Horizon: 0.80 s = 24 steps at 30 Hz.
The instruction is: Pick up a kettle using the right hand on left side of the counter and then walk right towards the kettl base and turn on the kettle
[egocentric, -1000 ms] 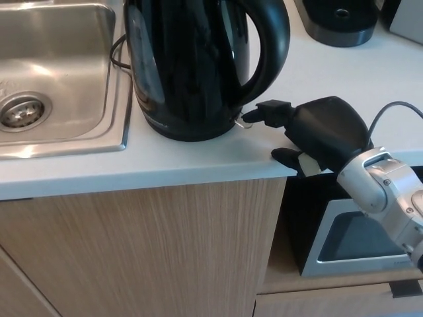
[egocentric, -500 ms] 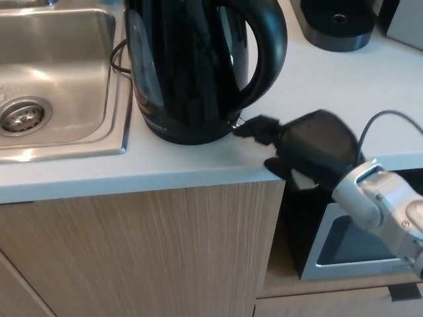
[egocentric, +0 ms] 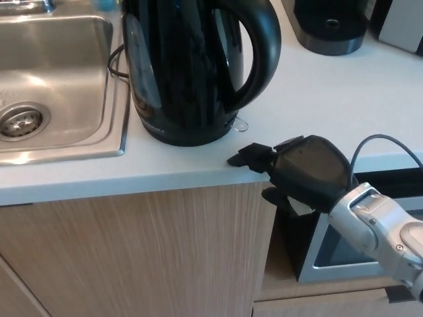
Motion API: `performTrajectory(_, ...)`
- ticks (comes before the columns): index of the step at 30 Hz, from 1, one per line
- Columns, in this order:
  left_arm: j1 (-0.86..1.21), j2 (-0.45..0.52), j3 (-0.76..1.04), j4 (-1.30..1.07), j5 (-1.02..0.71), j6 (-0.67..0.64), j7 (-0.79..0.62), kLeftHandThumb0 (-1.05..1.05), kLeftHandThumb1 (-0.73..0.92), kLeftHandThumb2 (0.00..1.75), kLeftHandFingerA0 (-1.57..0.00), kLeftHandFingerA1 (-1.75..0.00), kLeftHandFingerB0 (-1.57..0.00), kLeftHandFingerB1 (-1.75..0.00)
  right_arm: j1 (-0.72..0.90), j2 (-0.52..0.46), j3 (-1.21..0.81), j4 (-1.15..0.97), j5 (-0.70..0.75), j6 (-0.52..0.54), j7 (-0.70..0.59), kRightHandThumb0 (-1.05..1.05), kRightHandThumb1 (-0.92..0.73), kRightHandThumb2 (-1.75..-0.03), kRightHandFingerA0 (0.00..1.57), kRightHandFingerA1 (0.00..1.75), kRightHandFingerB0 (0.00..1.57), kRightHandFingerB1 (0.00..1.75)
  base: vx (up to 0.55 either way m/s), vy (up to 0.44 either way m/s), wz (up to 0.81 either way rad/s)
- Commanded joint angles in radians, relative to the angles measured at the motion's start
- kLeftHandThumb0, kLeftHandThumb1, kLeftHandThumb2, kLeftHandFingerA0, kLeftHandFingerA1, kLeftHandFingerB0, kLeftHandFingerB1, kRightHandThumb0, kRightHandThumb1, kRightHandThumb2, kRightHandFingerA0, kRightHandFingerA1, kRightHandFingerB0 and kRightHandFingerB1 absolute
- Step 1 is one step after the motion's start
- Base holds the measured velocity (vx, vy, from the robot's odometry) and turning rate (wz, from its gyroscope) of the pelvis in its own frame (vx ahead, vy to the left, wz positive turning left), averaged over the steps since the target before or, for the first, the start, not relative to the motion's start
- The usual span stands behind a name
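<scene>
The kettle (egocentric: 192,66) is finished in glossy black plastic. Left of the kettle, the sink (egocentric: 59,79) is formed in brushed stainless metal. The counter (egocentric: 344,92) is smooth matt white; the cabinet front (egocentric: 132,257) below shows light wood grain.

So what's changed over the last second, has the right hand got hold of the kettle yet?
No. The right hand has slid left and toward the counter's front edge, dropping away from the handle base, fingertips now at the edge. It holds nothing. The view itself shifted slightly too. The kettle still stands beside the sink, untouched, and the kettle base stays at the back right.
</scene>
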Motion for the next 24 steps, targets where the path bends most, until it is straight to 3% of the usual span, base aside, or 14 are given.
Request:
performTrajectory(1, 0.002, 0.014, 0.002, 0.014, 0.005, -0.022, 0.008, 0.23, 0.57, 1.11, -0.95, -1.17, -0.84, -0.98, 0.107, -0.019, -0.039, -0.102, 0.078, -0.039, 0.089, -0.15, -0.62, -0.73, 0.97, 1.67, 0.50, 0.50, 0.00, 0.000, 0.00)
performTrajectory(5, 0.004, 0.013, -0.009, 0.019, 0.018, -0.024, 0.017, 0.21, 0.57, 1.09, -0.95, -1.16, -0.84, -0.97, 0.127, -0.026, -0.072, -0.177, 0.096, -0.045, 0.111, -0.16, -0.59, -0.76, 0.98, 1.67, 0.50, 0.49, 0.00, 0.000, 0.00)
performTrajectory(6, 0.008, 0.009, -0.014, 0.011, 0.022, -0.023, 0.021, 0.29, 0.56, 1.18, -1.02, -1.07, -0.84, -0.93, 0.178, -0.055, -0.100, -0.335, 0.146, -0.084, 0.135, -0.27, -0.48, -0.99, 1.26, 1.35, 0.45, 0.61, 0.00, 0.000, 0.00)
performTrajectory(8, 0.015, 0.004, -0.022, 0.000, 0.028, -0.021, 0.026, 0.29, 0.56, 1.18, -1.02, -1.07, -0.84, -0.93, 0.257, -0.098, -0.142, -0.576, 0.221, -0.139, 0.174, -0.27, -0.48, -0.99, 1.26, 1.35, 0.45, 0.61, 0.00, 0.000, 0.00)
performTrajectory(9, 0.025, 0.000, -0.023, -0.017, 0.028, -0.012, 0.033, 0.30, 0.56, 1.21, -0.97, -1.12, -0.82, -0.94, 0.289, -0.115, -0.157, -0.649, 0.239, -0.166, 0.166, -0.16, -0.51, -0.84, 1.03, 1.68, 0.53, 0.49, 0.00, 0.000, 0.00)
performTrajectory(11, 0.030, -0.001, -0.025, -0.026, 0.028, -0.008, 0.036, 0.30, 0.56, 1.21, -0.97, -1.12, -0.82, -0.94, 0.307, -0.121, -0.166, -0.689, 0.247, -0.173, 0.170, -0.16, -0.51, -0.84, 1.03, 1.68, 0.53, 0.49, 0.00, 0.000, 0.00)
performTrajectory(13, 0.049, -0.005, -0.014, -0.046, 0.008, 0.015, 0.026, 0.27, 0.61, 1.15, -0.87, -1.20, -0.79, -0.98, 0.505, -0.213, -0.311, -1.122, 0.328, -0.195, 0.188, -0.21, -0.50, -0.85, 1.04, 1.62, 0.59, 0.52, 0.00, 0.000, 0.00)
performTrajectory(15, 0.042, -0.002, -0.011, -0.028, 0.006, 0.014, 0.025, 0.21, 0.60, 1.09, -0.91, -1.20, -0.81, -0.98, 0.561, -0.232, -0.360, -1.217, 0.386, -0.189, 0.207, -0.24, -0.55, -0.82, 1.03, 1.57, 0.58, 0.52, 0.00, 0.000, 0.00)
performTrajectory(16, 0.034, 0.007, -0.012, 0.004, 0.012, -0.004, 0.024, 0.20, 0.54, 1.13, -1.00, -1.06, -0.83, -0.92, 0.638, -0.253, -0.442, -1.331, 0.449, -0.180, 0.229, -0.26, -0.61, -0.75, 1.01, 1.52, 0.58, 0.53, 0.00, 0.000, 0.00)
performTrajectory(17, 0.028, 0.010, -0.012, 0.023, 0.014, -0.010, 0.023, 0.21, 0.57, 1.10, -0.94, -1.16, -0.82, -0.96, 0.694, -0.264, -0.502, -1.404, 0.496, -0.178, 0.241, -0.24, -0.62, -0.73, 1.03, 1.48, 0.60, 0.53, 0.00, 0.000, 0.00)
performTrajectory(20, 0.024, 0.010, -0.011, 0.032, 0.012, -0.010, 0.022, 0.21, 0.57, 1.10, -0.94, -1.16, -0.82, -0.96, 0.738, -0.270, -0.545, -1.450, 0.529, -0.175, 0.249, -0.24, -0.62, -0.73, 1.03, 1.48, 0.60, 0.53, 0.00, 0.000, 0.00)
performTrajectory(21, 0.017, 0.008, -0.013, 0.052, 0.014, -0.016, 0.019, 0.18, 0.57, 1.08, -0.95, -1.14, -0.84, -0.95, 0.919, -0.208, -0.719, -1.504, 0.546, -0.309, 0.192, -0.25, -0.53, -0.67, 1.05, 1.44, 0.69, 0.58, 0.00, 0.000, 0.00)
performTrajectory(23, 0.008, 0.006, -0.014, 0.061, 0.015, -0.016, 0.019, 0.22, 0.56, 1.10, -0.95, -1.16, -0.84, -0.95, 1.045, -0.154, -0.810, -1.517, 0.553, -0.412, 0.132, -0.25, -0.53, -0.64, 1.07, 1.45, 0.67, 0.60, 0.00, 0.000, 0.00)
performTrajectory(24, 0.004, 0.003, -0.015, 0.062, 0.014, -0.013, 0.023, 0.26, 0.53, 1.16, -1.02, -1.07, -0.85, -0.93, 1.142, -0.130, -0.865, -1.495, 0.585, -0.489, 0.117, -0.30, -0.60, -0.62, 1.04, 1.43, 0.71, 0.63, 0.00, 0.000, 0.00)
